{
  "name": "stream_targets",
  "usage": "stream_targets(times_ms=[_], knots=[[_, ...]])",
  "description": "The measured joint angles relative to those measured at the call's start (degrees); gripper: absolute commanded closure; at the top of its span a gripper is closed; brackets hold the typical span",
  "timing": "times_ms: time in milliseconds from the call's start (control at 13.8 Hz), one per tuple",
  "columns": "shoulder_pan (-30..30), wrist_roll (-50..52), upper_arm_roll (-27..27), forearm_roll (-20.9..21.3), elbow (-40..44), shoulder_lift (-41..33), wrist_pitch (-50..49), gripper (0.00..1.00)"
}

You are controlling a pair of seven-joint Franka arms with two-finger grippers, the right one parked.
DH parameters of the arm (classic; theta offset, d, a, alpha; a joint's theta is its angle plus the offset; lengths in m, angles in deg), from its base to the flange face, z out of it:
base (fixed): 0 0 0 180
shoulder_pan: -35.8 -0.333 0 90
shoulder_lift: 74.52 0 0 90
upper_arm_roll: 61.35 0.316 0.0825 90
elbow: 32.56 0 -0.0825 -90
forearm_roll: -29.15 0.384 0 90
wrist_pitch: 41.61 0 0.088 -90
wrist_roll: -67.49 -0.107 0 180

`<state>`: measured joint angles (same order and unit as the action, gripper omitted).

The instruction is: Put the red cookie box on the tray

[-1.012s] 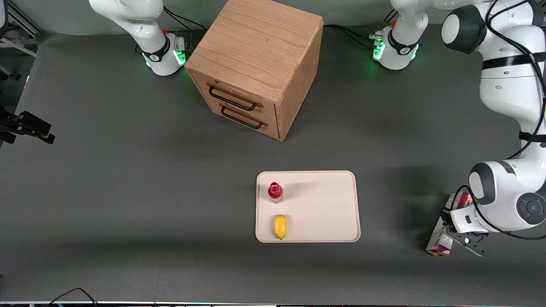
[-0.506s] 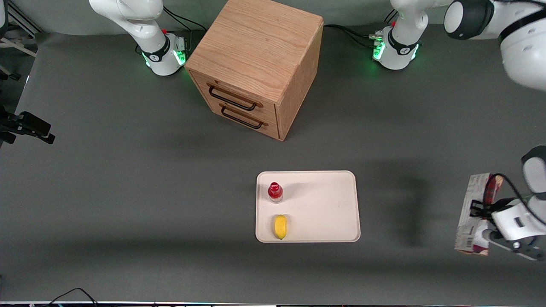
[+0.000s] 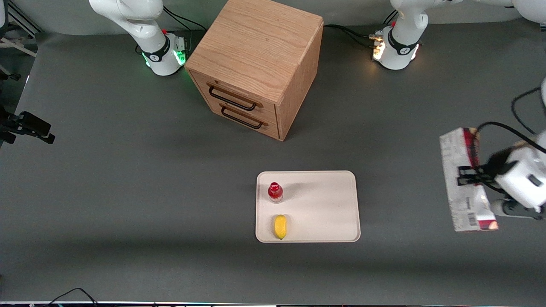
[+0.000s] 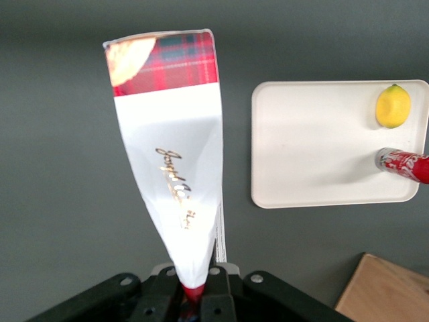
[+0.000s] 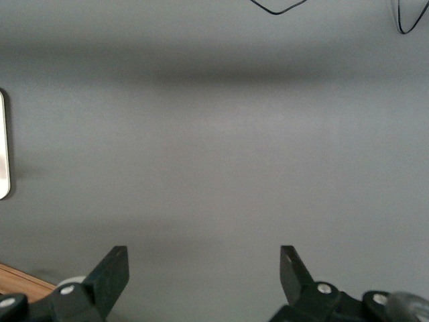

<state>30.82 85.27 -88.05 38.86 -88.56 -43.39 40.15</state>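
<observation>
Red cookie box (image 3: 466, 179) held clear above the table (image 3: 128, 192) at the working arm's end, left gripper (image 3: 469, 175) clamped on it, fingers (image 4: 218, 295) pinching it near the middle of one long side. Tray (image 3: 324, 204) lies well apart toward the table's middle, carrying a lemon (image 3: 280, 227) and, farther from the front camera, a small red-capped bottle (image 3: 275, 192). Farthest stands the wooden drawer cabinet (image 3: 256, 64).

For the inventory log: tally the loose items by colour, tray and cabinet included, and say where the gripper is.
Red: 2, plaid red cookie box shut in the left gripper above the table, small red-capped bottle on the tray
Yellow: 1, lemon on the tray
Cream: 1, flat rectangular tray
Wood: 1, drawer cabinet
Total: 5
</observation>
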Motion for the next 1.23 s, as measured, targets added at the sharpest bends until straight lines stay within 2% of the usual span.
stream_targets(times_ms=[217, 578, 940, 1012, 1084, 1229], knots=[[0.81, 7.51, -6.83, 3.73, -7.24, 0.83, 5.99, 1.0], [1.07, 8.85, -8.2, 5.55, -20.29, 6.64, 23.99, 1.0], [1.11, 11.95, -8.39, 16.91, -25.34, 17.02, 39.84, 1.0], [1.09, 12.25, -8.39, 18.73, -25.32, 18.6, 40.83, 0.75], [1.05, 12.34, -8.38, 19.59, -25.31, 19.51, 41.38, 0.01], [0.87, 12.36, -8.37, 20.24, -25.2, 19.94, 41.8, 0.0]])
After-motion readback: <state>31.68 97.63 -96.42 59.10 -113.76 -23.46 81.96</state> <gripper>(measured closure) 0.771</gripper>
